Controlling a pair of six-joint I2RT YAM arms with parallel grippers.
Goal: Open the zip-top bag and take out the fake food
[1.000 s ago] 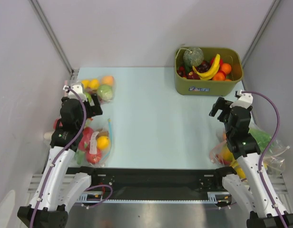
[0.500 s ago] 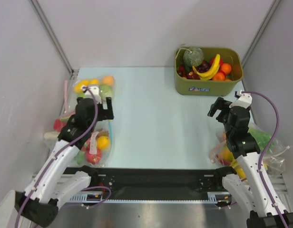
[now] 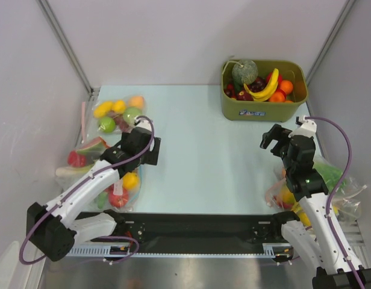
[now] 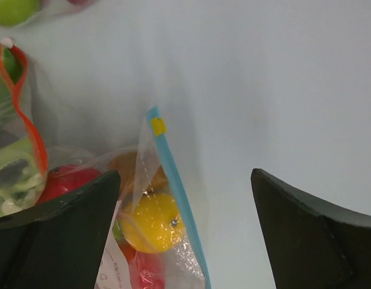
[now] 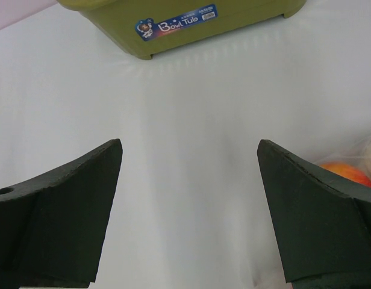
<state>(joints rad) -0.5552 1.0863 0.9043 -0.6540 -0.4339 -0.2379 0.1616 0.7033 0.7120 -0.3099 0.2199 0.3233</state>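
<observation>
The pale table (image 3: 197,138) carries everything, with the two arms rising from its near edge. At the far right corner stands the olive-green bin (image 3: 264,109), which holds a green melon (image 3: 244,71), a yellow banana (image 3: 264,88) and smaller red and orange fruit. More clear bags of plastic fruit lie at the sides: one at the far left (image 3: 119,113), one with a red slice along the left edge (image 3: 88,149), and a heap by the right arm (image 3: 333,180). The zip-top bag (image 3: 122,180) lies flat at the near left of the table, well apart from the bin, with its mouth turned toward the middle of the table. The left gripper (image 3: 150,150) hangs over that bag's far end. In the wrist view its jaws stand wide apart and grip nothing, and the bag's zip edge shows between them. The right gripper (image 3: 273,137) is also spread wide and empty. It is above bare table on the right side and faces the bin. The fake food (image 4: 152,224) is inside the bag: a yellow-orange round piece, with red ones beside it. The thin blue-green zip strip (image 4: 173,180) runs along the bag's edge, with a small yellow tab (image 4: 158,126) at its far end. From these views I cannot tell whether the strip is sealed.
</observation>
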